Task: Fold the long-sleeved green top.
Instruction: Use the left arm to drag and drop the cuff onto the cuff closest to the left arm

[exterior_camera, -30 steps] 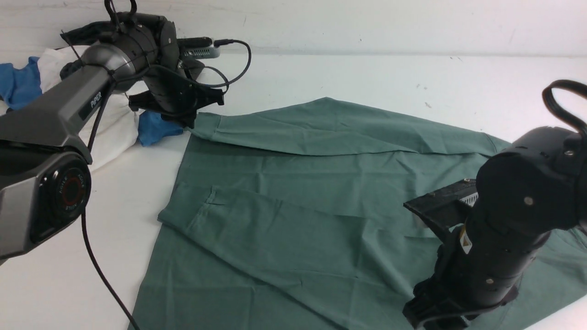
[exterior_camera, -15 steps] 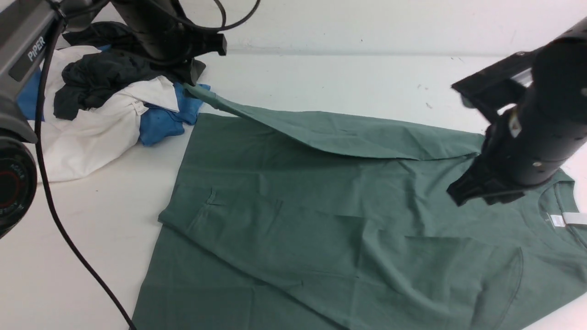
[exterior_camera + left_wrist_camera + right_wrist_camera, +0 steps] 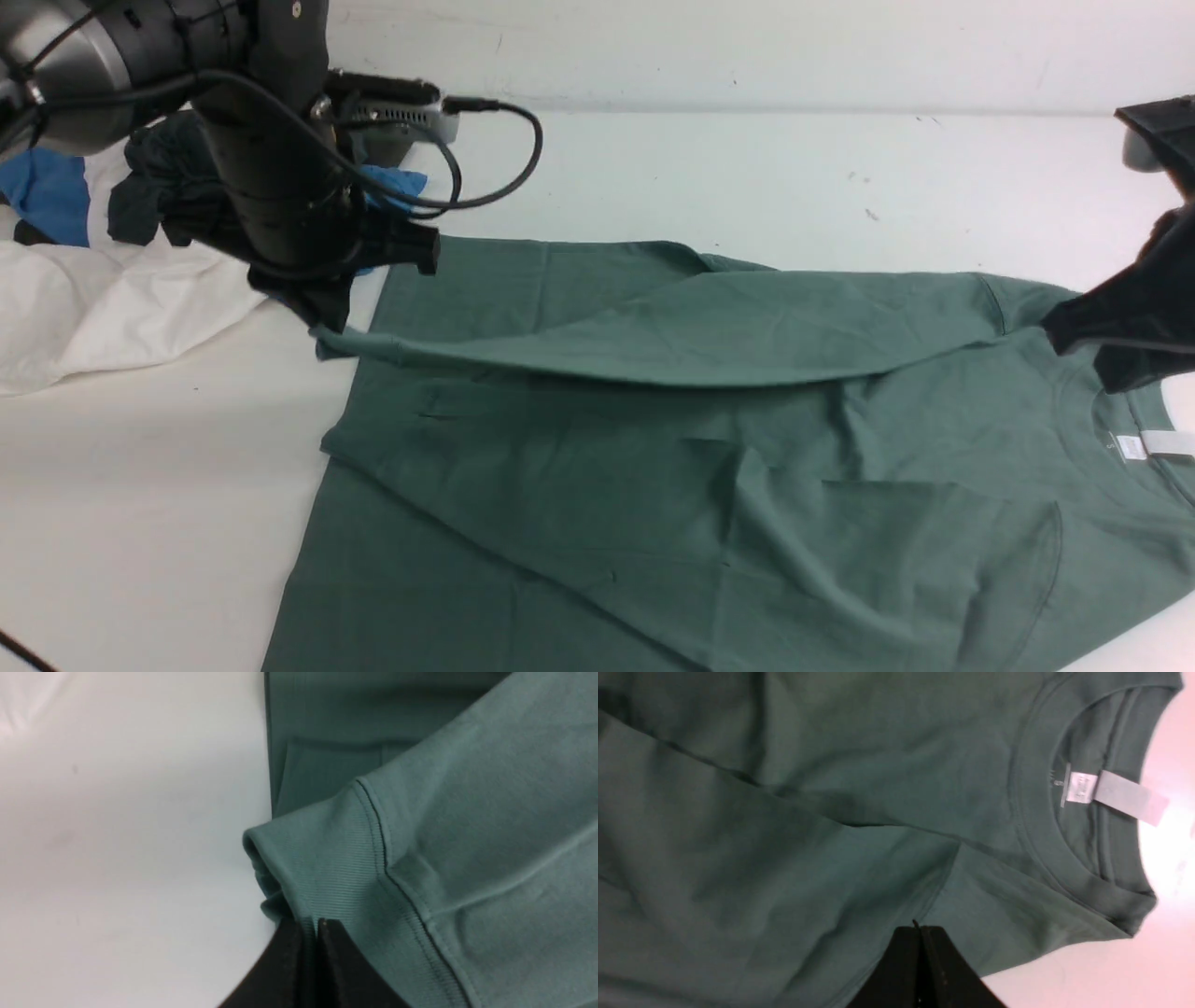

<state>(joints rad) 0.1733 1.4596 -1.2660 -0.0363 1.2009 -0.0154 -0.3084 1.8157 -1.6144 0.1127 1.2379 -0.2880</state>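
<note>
The green long-sleeved top (image 3: 653,485) lies spread on the white table, its neck with a white label (image 3: 1144,446) at the right. One sleeve (image 3: 709,327) is lifted and stretched across the body. My left gripper (image 3: 322,325) is shut on this sleeve's ribbed cuff (image 3: 327,868), and cloth shows between its jaws (image 3: 309,924). The other sleeve (image 3: 579,485) lies folded over the body. My right gripper (image 3: 1064,331) hovers over the shoulder beside the neck (image 3: 1083,826), shut with nothing in it (image 3: 920,927).
A pile of other garments sits at the far left: white (image 3: 112,299), blue (image 3: 47,182) and dark charcoal (image 3: 154,187). The left arm's cable (image 3: 504,177) loops above the top's far edge. The wall (image 3: 747,47) bounds the table behind.
My left gripper has lifted the cuff and carried it nearer, drawing the sleeve over the body. My right gripper has shut and swung up and away to the right edge.
</note>
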